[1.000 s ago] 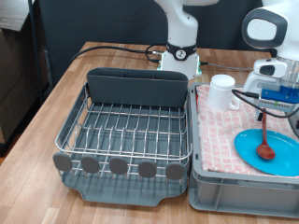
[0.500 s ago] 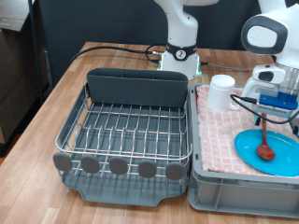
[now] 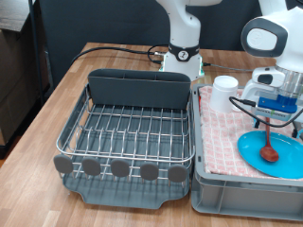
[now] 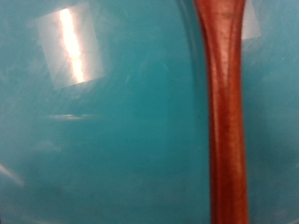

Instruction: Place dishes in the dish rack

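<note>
Tool (image 3: 268,117) directly above spoon (image 3: 268,144) on plate (image 3: 248,149).

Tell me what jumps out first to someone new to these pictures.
The big silver wire dish rack fills the exterior view's left and holds no dishes. At the right, the claw hangs over the light-blue plate in the cloth-lined crate, with the wooden spoon lying on the plate beneath it. A white mug sits behind.
</note>
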`<act>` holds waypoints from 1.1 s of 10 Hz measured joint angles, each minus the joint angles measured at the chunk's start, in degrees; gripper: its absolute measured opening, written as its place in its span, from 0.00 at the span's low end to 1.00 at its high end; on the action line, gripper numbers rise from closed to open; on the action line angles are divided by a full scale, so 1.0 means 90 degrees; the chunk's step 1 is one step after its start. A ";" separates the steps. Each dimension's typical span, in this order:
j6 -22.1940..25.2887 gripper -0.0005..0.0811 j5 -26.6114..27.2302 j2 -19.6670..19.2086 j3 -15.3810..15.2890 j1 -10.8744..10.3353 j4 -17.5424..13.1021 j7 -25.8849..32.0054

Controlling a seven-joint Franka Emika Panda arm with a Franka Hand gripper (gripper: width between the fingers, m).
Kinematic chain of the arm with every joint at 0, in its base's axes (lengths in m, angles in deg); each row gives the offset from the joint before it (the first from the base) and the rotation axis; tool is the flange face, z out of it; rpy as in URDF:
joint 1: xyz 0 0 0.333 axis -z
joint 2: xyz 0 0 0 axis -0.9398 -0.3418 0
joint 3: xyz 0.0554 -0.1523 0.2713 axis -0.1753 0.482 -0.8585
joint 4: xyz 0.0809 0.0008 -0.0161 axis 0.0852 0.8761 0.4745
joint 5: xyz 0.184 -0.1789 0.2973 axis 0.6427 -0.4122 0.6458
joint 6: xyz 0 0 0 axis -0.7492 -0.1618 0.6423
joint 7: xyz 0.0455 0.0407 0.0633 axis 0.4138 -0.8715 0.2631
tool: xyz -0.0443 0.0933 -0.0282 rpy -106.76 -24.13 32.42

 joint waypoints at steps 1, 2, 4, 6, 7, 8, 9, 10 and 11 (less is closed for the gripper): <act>-0.0019 0.99 0.0000 0.0000 0.0021 0.0000 0.0021 0.0000; -0.0050 0.99 0.0000 0.0000 0.0042 0.0001 0.0048 0.0000; -0.0122 0.75 0.0000 -0.0001 0.0078 0.0001 0.0114 0.0000; -0.0165 0.56 -0.0001 -0.0001 0.0108 0.0001 0.0156 0.0000; -0.0201 0.31 -0.0001 -0.0001 0.0124 0.0001 0.0177 0.0000; -0.0229 0.12 -0.0010 -0.0001 0.0136 0.0001 0.0189 0.0000; -0.0232 0.12 -0.0012 -0.0001 0.0137 0.0001 0.0190 0.0000; -0.0232 0.12 -0.0012 0.0000 0.0137 0.0001 0.0190 0.0000; -0.0232 0.12 -0.0012 0.0006 0.0133 0.0001 0.0190 0.0000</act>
